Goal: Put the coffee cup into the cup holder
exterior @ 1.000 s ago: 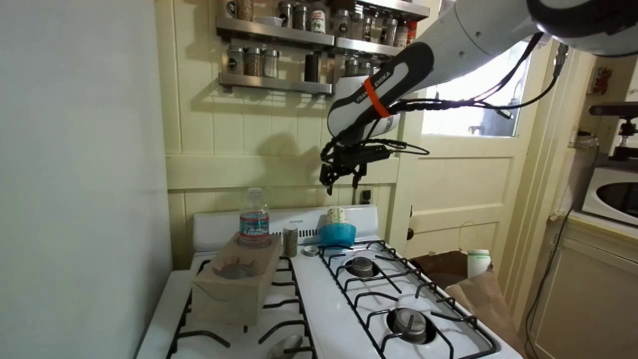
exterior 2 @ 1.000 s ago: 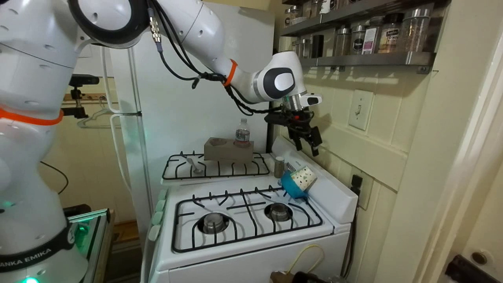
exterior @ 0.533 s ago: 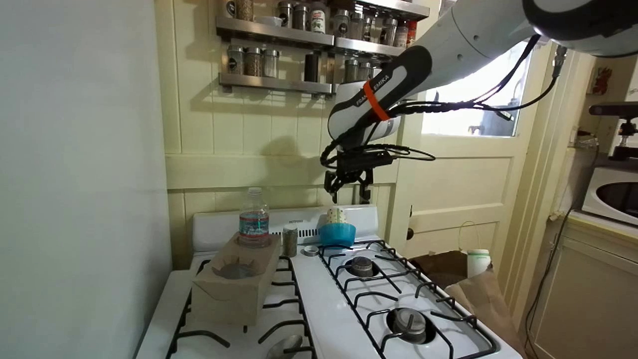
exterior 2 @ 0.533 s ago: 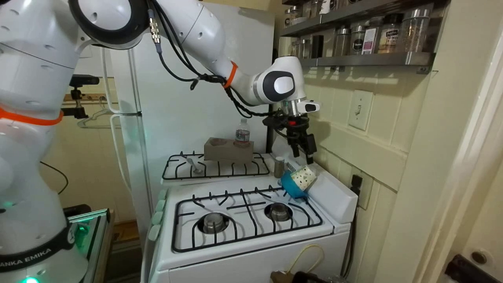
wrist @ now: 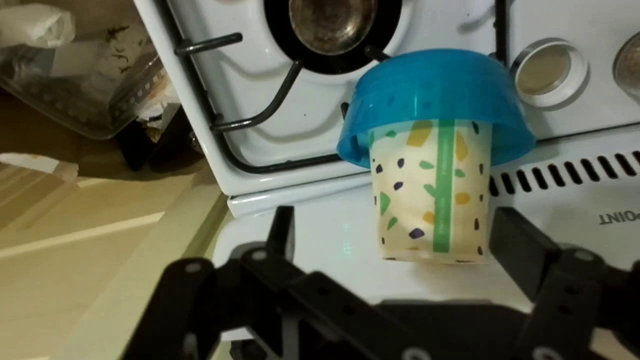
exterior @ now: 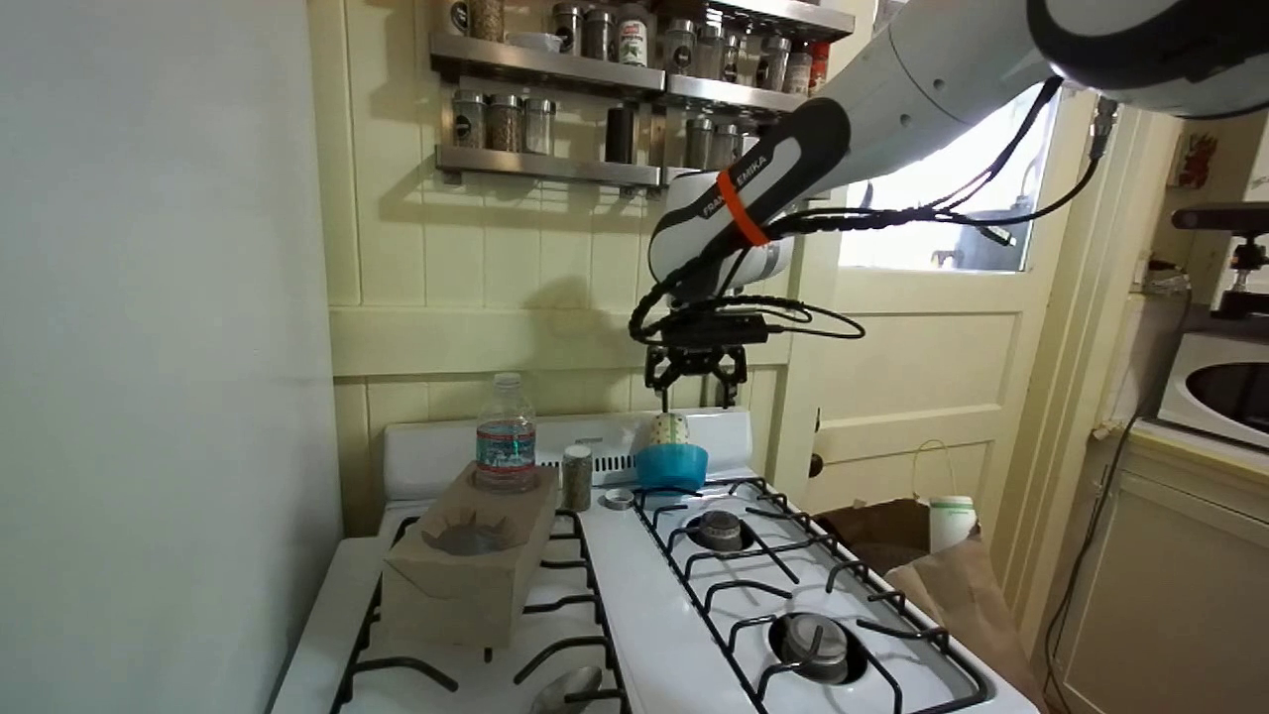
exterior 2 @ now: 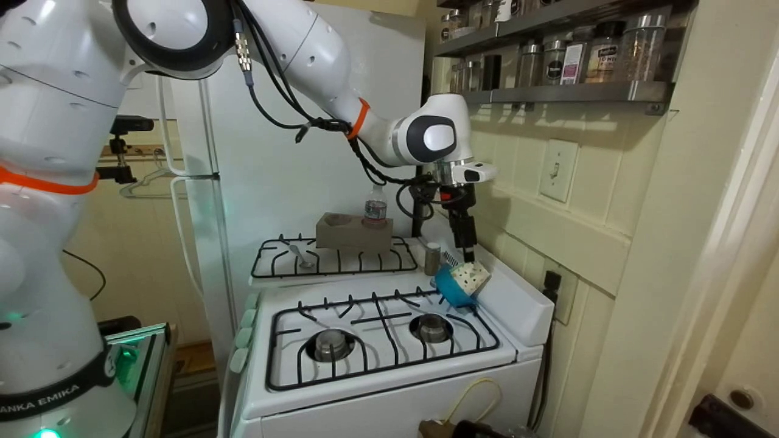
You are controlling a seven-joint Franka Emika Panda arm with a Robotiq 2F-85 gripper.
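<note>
Cream-yellow panelled kitchen wall [exterior: 476, 258] fills the background. A white refrigerator [exterior 2: 292, 182] appears in an exterior view; a windowed door [exterior: 912, 357] appears in an exterior view. A white robot arm [exterior 2: 328, 55] reaches over the counter [exterior: 659, 615], a gas stove top with black grates [wrist: 210, 45].

Only the exterior views take in the cup holder [exterior: 451, 600], a cardboard carrier on a grate; a water bottle [exterior: 507, 446] stands upright in one well, the other well bare.

The tool [exterior: 698, 403] hangs over the rear of the counter with its fingers [wrist: 525, 250] spread apart, as the wrist view shows; in an exterior view its finger pads [exterior 2: 465, 234] overlap, hiding the gap.

Below it a translucent blue bowl [wrist: 435, 85] lies tipped near the back panel [exterior 2: 517, 298]. The coffee cup [wrist: 415, 200] slants out of this bowl, one end inside. It appears between the fingers in the wrist view, but whether any finger touches it cannot be told. Its green stripe and coloured flecks are clearest there.

Beside the bowl sit an upright spice jar [exterior: 577, 478] and, between the two, a small round lid [wrist: 545, 72].
</note>
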